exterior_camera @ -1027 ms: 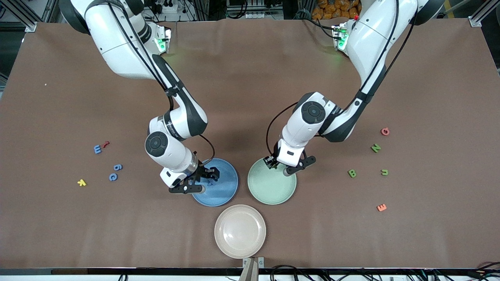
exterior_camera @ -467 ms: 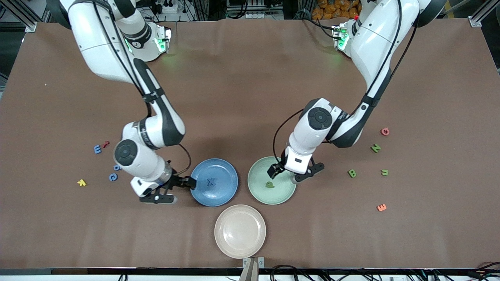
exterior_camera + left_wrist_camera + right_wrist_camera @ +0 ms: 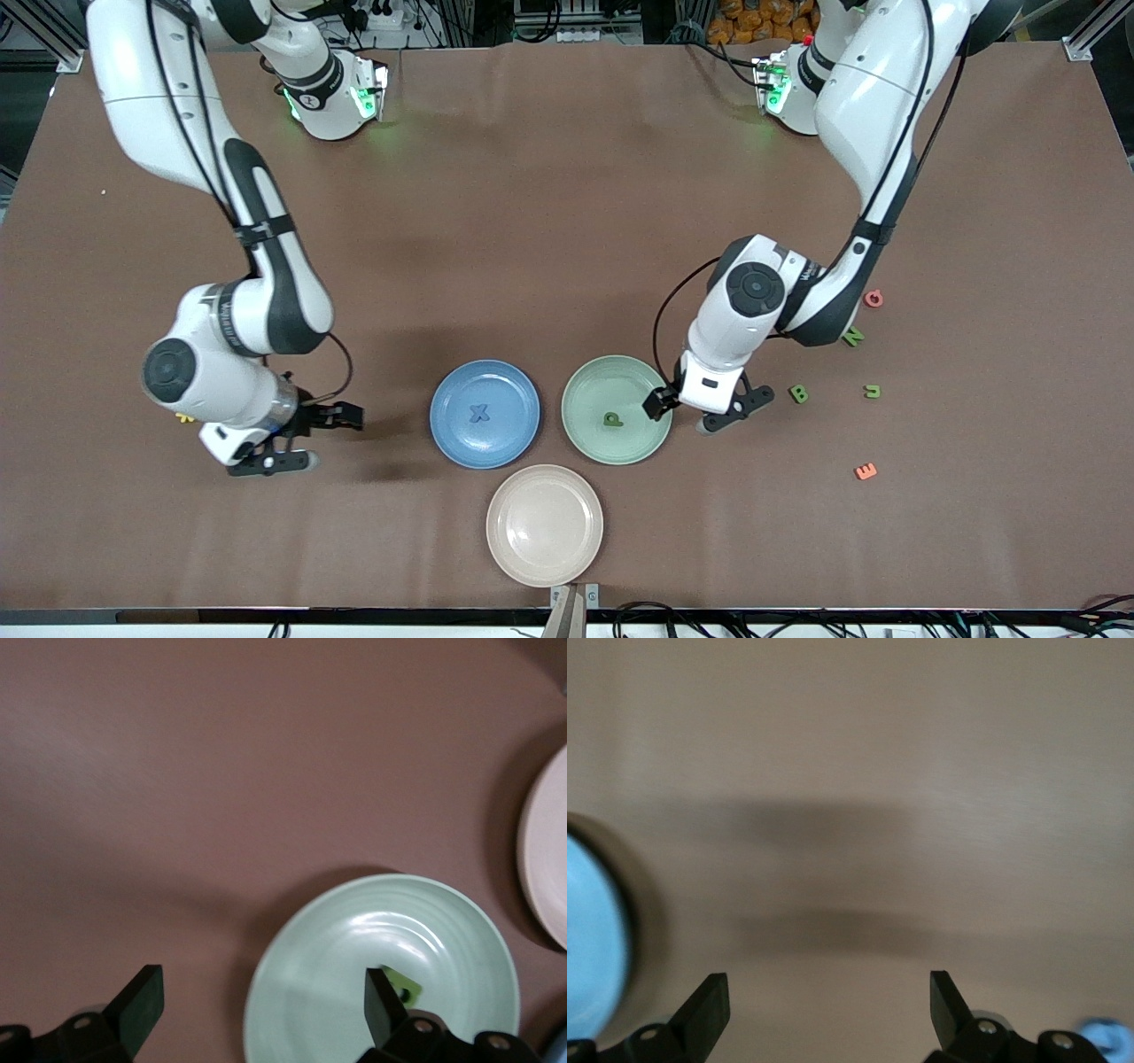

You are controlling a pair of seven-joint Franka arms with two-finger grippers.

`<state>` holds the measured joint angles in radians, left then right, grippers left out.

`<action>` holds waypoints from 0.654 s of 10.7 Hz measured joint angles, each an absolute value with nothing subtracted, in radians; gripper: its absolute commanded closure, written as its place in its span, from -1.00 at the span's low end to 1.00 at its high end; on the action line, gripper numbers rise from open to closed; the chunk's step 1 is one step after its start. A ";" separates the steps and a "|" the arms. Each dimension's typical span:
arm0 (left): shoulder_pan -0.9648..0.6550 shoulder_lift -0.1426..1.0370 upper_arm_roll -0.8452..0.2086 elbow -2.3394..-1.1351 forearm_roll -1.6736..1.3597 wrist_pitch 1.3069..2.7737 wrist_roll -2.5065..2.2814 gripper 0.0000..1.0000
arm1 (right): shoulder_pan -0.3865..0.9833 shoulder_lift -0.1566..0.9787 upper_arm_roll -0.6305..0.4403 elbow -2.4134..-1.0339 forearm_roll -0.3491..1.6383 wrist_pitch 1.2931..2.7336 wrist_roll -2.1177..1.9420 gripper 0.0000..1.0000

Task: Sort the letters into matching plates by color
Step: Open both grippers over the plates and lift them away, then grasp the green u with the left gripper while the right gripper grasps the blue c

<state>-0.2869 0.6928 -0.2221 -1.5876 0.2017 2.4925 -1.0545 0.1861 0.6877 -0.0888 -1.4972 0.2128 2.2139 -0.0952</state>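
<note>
On blue plate [image 3: 509, 434]: chunky blue X [image 3: 478, 413] | both end effectors wide open, empty

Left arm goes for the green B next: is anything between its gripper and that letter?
Nothing visible. The open left gripper hangs by the green plate's rim; only bare table lies between it and the green B.

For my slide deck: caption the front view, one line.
Blue X on blue plate, green P on green plate; both open grippers, left over the green plate's rim, right over bare table.
</note>
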 measured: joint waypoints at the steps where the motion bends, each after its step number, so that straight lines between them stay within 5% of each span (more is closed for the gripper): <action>1: -0.266 0.675 -0.221 -1.586 0.202 2.433 -1.015 -1.00 | 0.154 0.682 -0.103 -1.497 0.213 2.186 -0.150 -1.00; 4: -0.182 0.639 -0.217 -1.587 0.202 2.237 -0.935 -1.00 | 0.094 0.680 -0.141 -1.508 0.212 2.161 -0.268 -1.00; 7: -0.081 0.625 -0.222 -1.641 0.203 2.218 -0.919 -1.00 | 0.059 0.680 -0.150 -1.517 0.209 2.161 -0.278 -1.00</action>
